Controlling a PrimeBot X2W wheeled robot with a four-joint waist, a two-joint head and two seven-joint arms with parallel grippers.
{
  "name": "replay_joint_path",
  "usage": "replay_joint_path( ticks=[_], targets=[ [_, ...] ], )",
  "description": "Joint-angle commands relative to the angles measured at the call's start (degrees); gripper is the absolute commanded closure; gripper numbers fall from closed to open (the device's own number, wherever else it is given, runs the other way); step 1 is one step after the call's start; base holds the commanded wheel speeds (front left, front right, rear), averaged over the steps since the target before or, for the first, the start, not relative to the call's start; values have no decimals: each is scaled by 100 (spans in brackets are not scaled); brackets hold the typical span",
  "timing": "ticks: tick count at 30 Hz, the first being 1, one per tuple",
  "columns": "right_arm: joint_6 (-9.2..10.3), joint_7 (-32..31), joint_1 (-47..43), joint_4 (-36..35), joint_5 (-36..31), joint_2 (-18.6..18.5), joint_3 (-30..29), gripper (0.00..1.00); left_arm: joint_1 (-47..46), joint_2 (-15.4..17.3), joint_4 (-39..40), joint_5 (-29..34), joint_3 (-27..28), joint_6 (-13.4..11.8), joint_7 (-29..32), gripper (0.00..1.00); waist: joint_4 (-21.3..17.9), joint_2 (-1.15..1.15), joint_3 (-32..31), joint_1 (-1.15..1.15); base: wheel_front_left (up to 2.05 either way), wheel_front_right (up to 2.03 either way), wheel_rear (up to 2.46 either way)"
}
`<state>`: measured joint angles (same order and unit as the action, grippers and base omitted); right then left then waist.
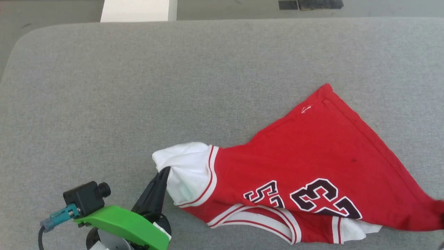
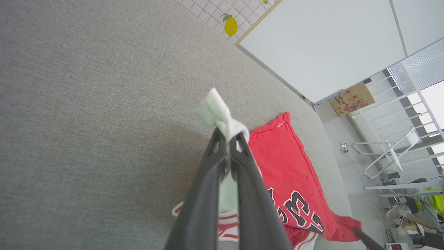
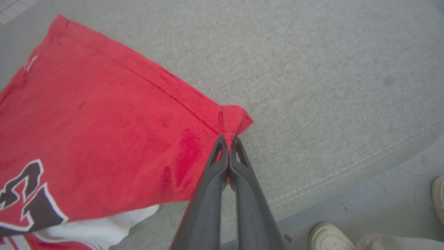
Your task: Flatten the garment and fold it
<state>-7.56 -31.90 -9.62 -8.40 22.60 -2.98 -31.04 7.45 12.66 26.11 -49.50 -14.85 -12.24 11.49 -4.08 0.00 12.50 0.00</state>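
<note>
The task looks to be at an early stage: the garment point(image 1: 312, 156) is neither flat nor folded. It lies on the near right part of the grey counter point(image 1: 138, 86), its red body pulled into a rough triangle with the black-and-white number print facing up. White sleeves and striped trim are rumpled along its near edge. The left gripper point(image 2: 227, 137) is clamped on a white sleeve and the right gripper point(image 3: 227, 140) is pinched on a red hem corner. The spreading is not finished and every fold is yet to be made

garment point(image 1: 312, 156) corner cut off at head view's right edge, print point(image 1: 305, 199) partly hidden in folds, shoe point(image 3: 327, 236) cropped
</note>
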Motion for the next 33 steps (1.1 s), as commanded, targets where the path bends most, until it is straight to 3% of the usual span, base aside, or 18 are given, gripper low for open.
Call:
replay_joint_path(
  ticks=[1, 10, 11, 12, 15, 20, 25, 29, 33],
  targets=[
    [8, 144, 17, 214, -98, 9, 132, 100, 48, 43, 10, -19, -5, -21, 15, 100, -29, 0, -35, 0, 0, 0, 0],
    [8, 779, 592, 1923, -759, 10, 502, 100, -13, 68, 26, -17, -49, -73, 118, 100, -100, 0, -86, 0, 0, 0, 0],
    [8, 835, 635, 2015, -780, 10, 499, 21, -17, 64, 26, -16, -57, -77, 121, 100, -106, 0, -91, 0, 0, 0, 0],
    [8, 875, 661, 2099, -805, 10, 488, 0, -20, 58, 25, -18, -65, -79, 122, 100, -113, 0, -99, 0, 0, 0, 0],
    [8, 1009, 696, 2084, -852, 8, 402, 0, -19, 42, 9, -34, -88, -67, 121, 100, -104, 0, -119, 0, 0, 0, 0],
    [8, 801, 679, 1031, -649, -257, 218, 0, -32, -75, -16, -175, -135, 57, 47, 100, 11, 0, -93, 0, 0, 0, 0],
    [8, 231, 1209, 88, -628, -642, 452, 0, -130, -90, -28, -143, -205, 142, 13, 100, 144, 0, 83, 0, 0, 0, 0],
    [8, -181, 1903, 36, -814, -1020, 1035, 0, -296, -115, -58, -90, -316, 196, 39, 100, 328, 0, 330, 0, 0, 0, 0],
    [8, -517, 2663, 454, -979, -1356, 1690, 0, -512, -155, -116, -41, -450, 259, 87, 100, 570, 0, 589, 0, 0, 0, 0]
  ],
)
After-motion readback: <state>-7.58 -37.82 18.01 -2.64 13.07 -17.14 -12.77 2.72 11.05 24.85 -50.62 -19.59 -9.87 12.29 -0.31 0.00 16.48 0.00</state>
